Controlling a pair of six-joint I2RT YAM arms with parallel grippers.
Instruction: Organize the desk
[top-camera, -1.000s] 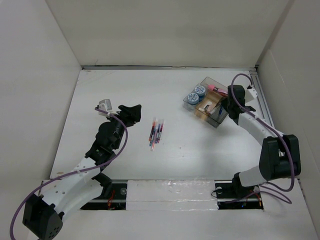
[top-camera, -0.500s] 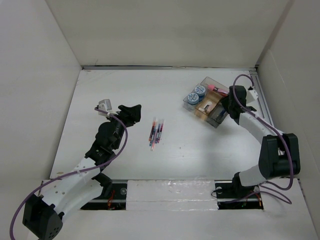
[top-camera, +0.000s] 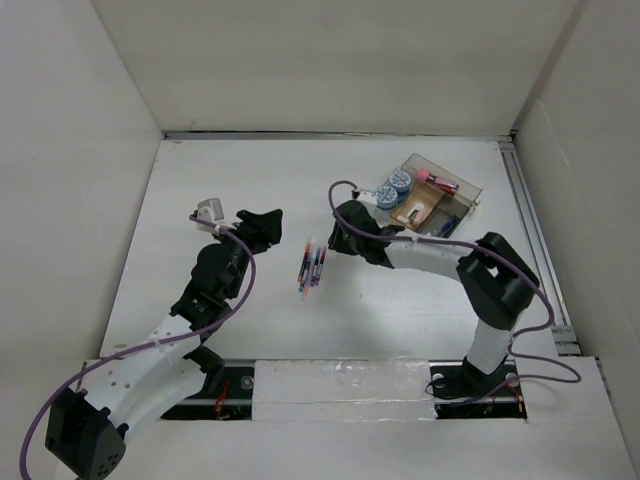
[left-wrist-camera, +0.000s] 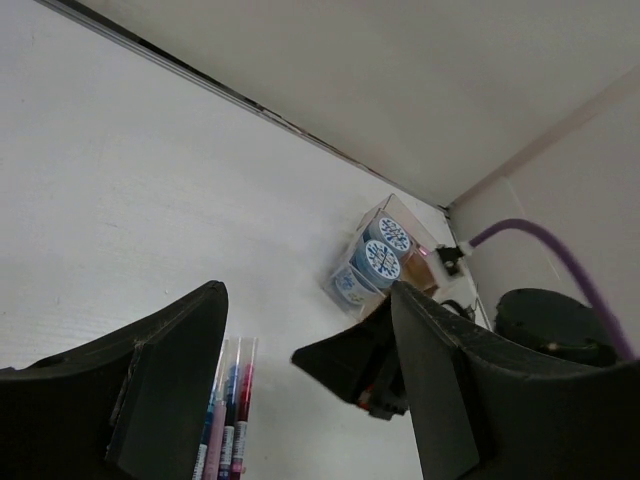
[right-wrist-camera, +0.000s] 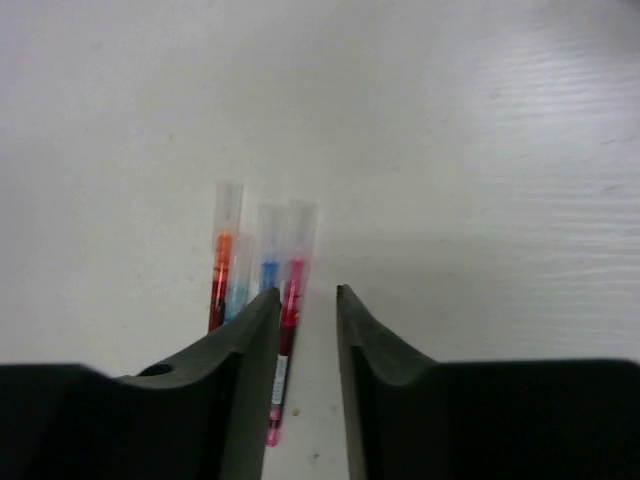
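Desk (top-camera: 240, 180): white, filling the bay inside pale walls (top-camera: 330, 60).
Tray (top-camera: 450, 173): clear, far right, holding blue-lidded tubs (top-camera: 393, 188).
Left gripper (left-wrist-camera: 307, 290): gaping wide, empty.
Right gripper (right-wrist-camera: 308, 292): narrow gap, just over pens.
Pens (top-camera: 312, 265): bundled mid-desk, between grippers.

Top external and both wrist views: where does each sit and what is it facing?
Top external: above and behind the bases, looking down on the desk; both arms show.
Left wrist: on the left arm, facing across toward the tray; the open left gripper frames it.
Right wrist: looking down at the pens past the right gripper.
Shared: all three show the pens; left wrist also catches the right gripper.
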